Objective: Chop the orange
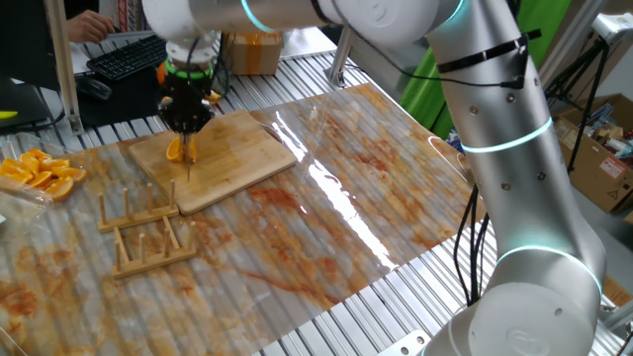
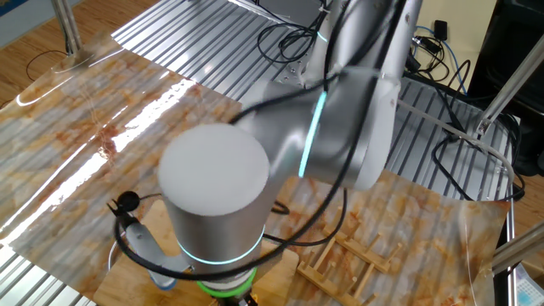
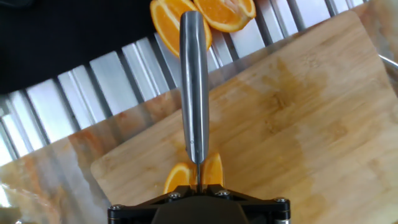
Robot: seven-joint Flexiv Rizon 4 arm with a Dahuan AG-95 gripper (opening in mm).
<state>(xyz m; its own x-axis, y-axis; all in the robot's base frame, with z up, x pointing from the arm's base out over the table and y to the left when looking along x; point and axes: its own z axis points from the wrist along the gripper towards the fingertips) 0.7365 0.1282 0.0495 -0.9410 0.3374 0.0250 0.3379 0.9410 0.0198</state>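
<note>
The gripper (image 1: 186, 117) is pointing straight down with its jaws clamped on a knife (image 3: 194, 93), so the blade is meeting the orange (image 1: 175, 149) edge-on. The orange is lying on the bamboo board (image 1: 237, 153) — a firm base sparing the worktop (image 1: 326, 237) — and is apparently parting either side of the blade.

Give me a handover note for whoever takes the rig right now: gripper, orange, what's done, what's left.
Gripper: shut on the knife, pointing down over the bamboo board.
Orange wedge: on the board near its edge, directly under the blade; it appears split on both sides of it.
Done: knife is down into the wedge, cut apparently under way.
Left: confirm the cut goes through, lift the knife clear.
Nearby: orange slices heaped off the board, wooden rack beside it.
</note>
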